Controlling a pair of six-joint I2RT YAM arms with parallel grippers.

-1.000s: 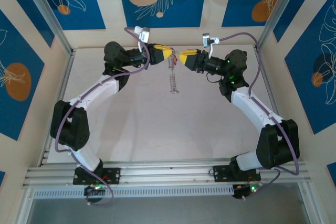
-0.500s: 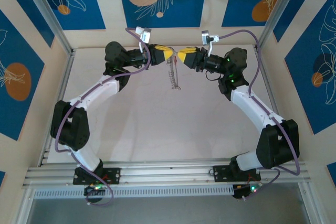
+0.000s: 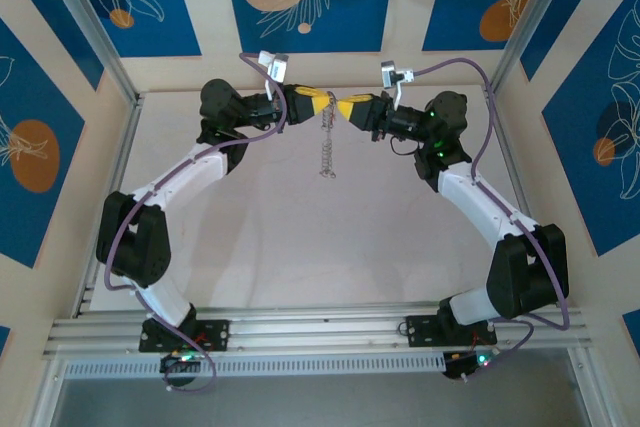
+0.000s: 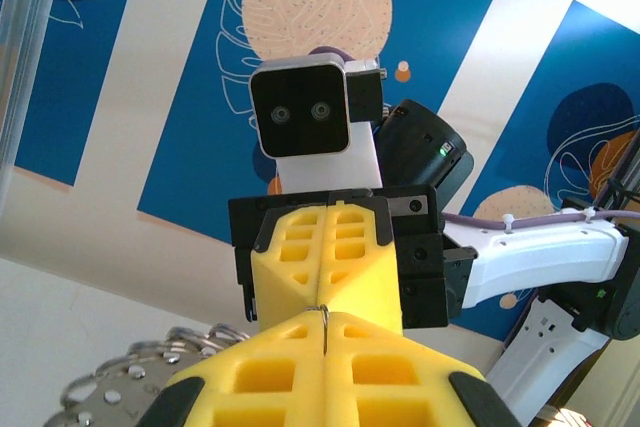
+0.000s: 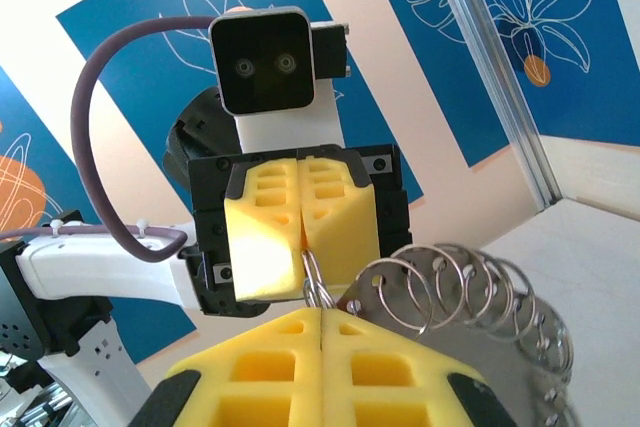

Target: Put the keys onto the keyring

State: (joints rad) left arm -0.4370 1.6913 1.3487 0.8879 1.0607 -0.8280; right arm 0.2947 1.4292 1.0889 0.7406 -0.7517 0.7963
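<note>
Right gripper (image 3: 342, 108) moved up against left gripper (image 3: 326, 105); both pinch keyring (image 3: 327, 147) (plainer from wrist views).

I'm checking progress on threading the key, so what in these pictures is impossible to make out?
- Top external: the dangling keyring is too small to tell whether a key is on it.
- Left wrist: the left end effector is shut on a thin wire; its yellow pads hide the rest.
- Right wrist: the keyring blurs and runs off the bottom edge beside the right end effector.
</note>
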